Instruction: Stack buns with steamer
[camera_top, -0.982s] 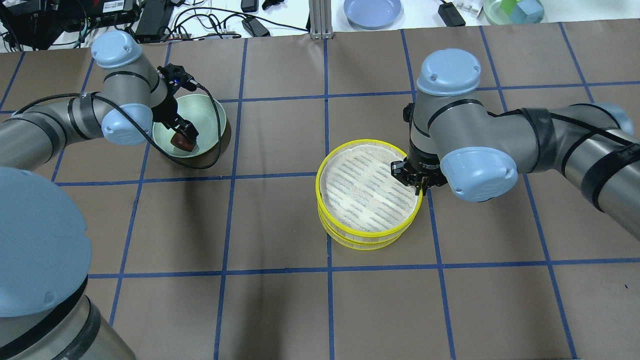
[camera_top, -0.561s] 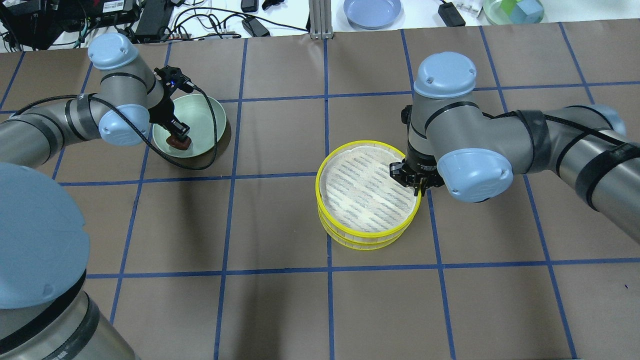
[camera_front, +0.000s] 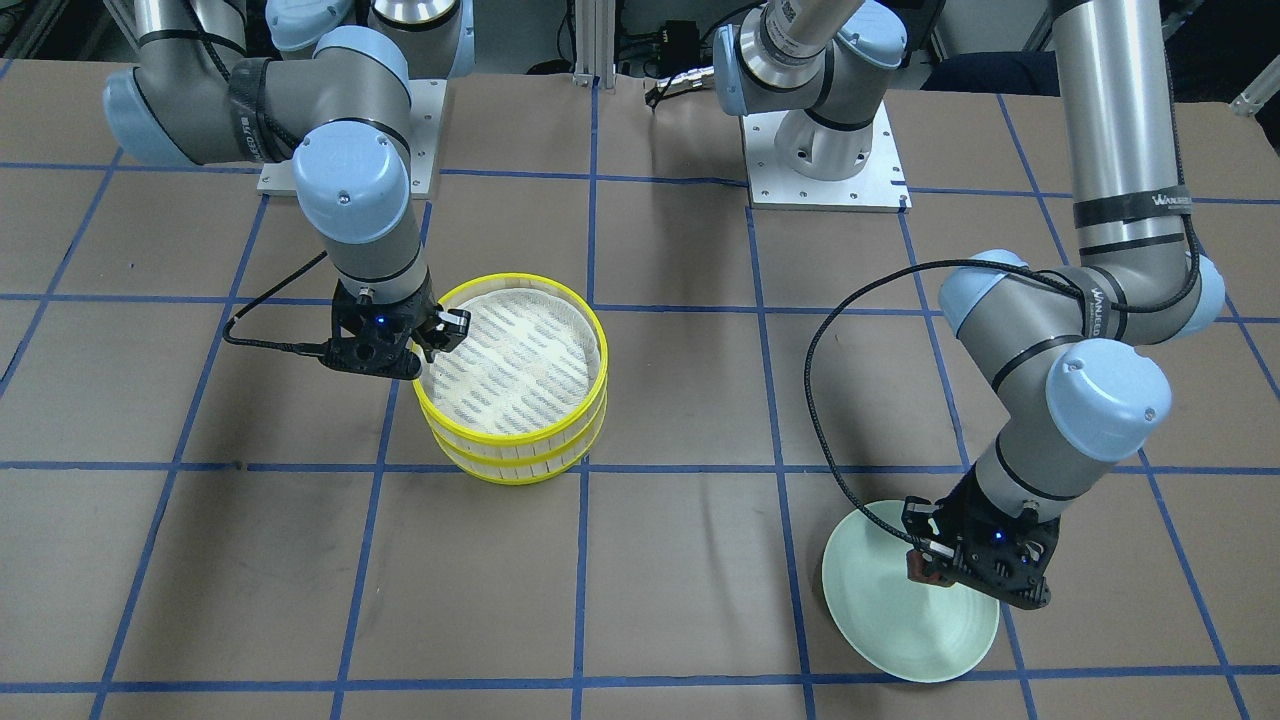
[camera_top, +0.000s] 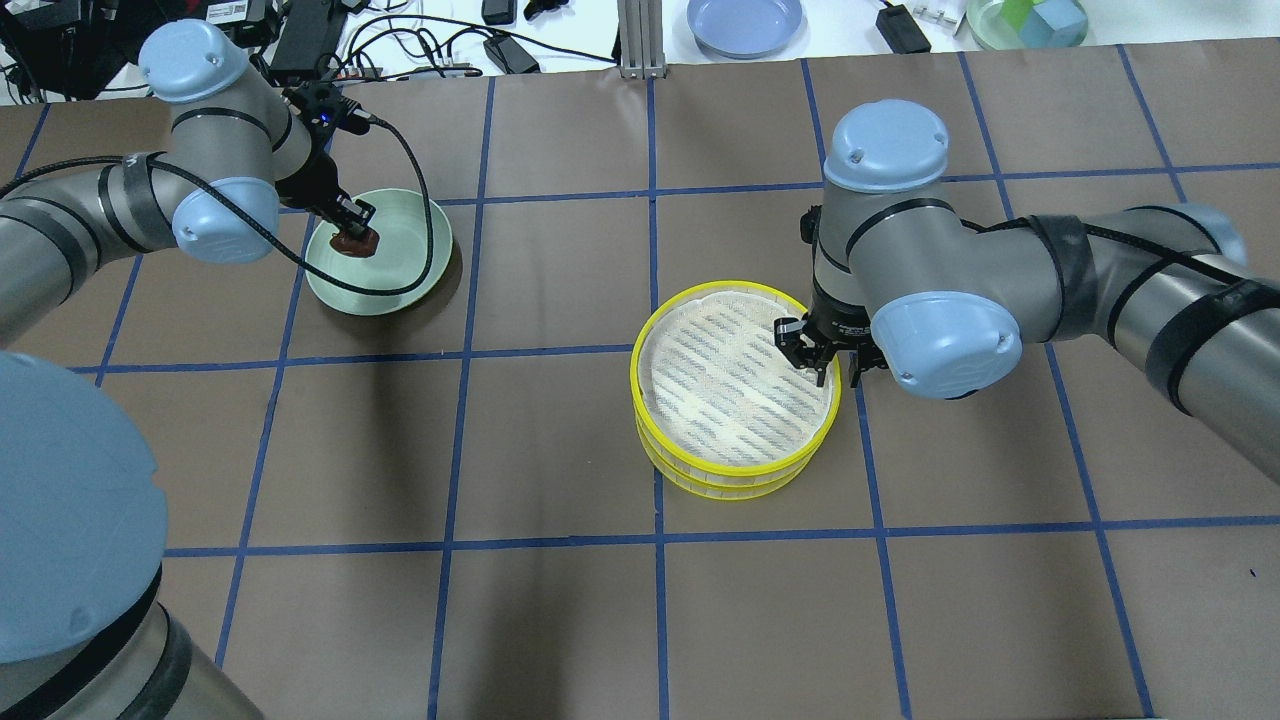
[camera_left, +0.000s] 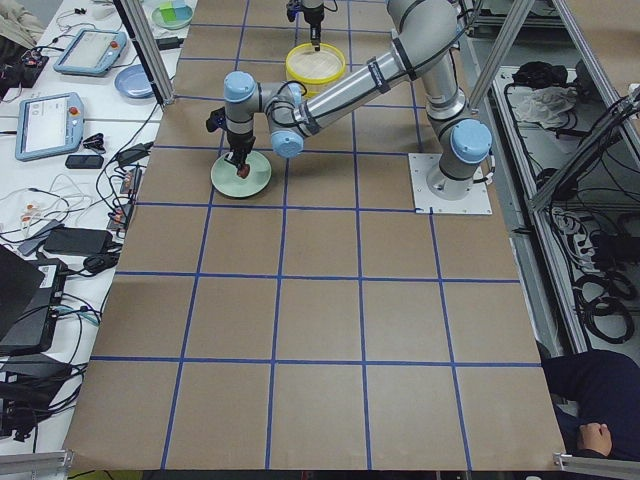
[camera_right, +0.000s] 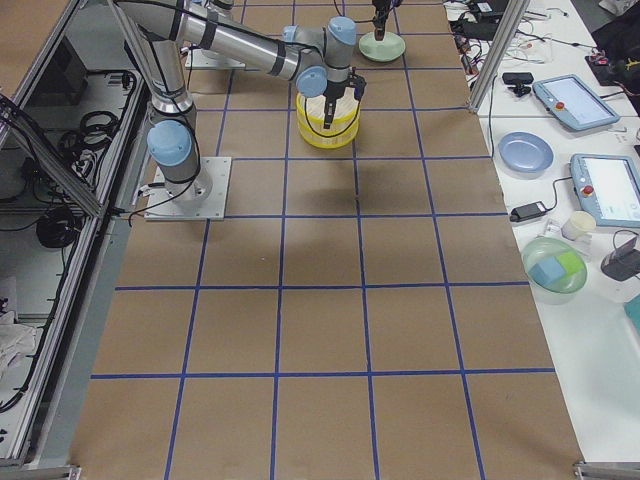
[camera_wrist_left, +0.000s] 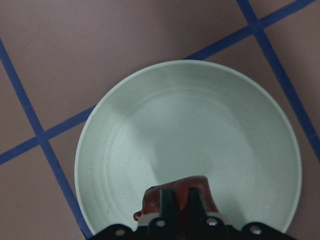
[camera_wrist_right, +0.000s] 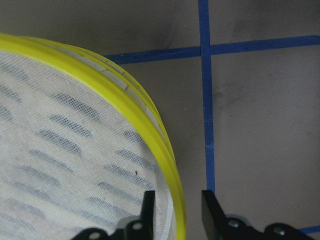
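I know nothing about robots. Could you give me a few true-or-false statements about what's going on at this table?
1. The left gripper is closed on a dark reddish-brown bun. True.
2. That bun is over a blue plate. False: it is over a pale green plate.
3. The right gripper has one finger on each side of the yellow rim of the steamer. True.
4. A cream bun lies in the steamer's top tier. False: only a cloth liner shows there.
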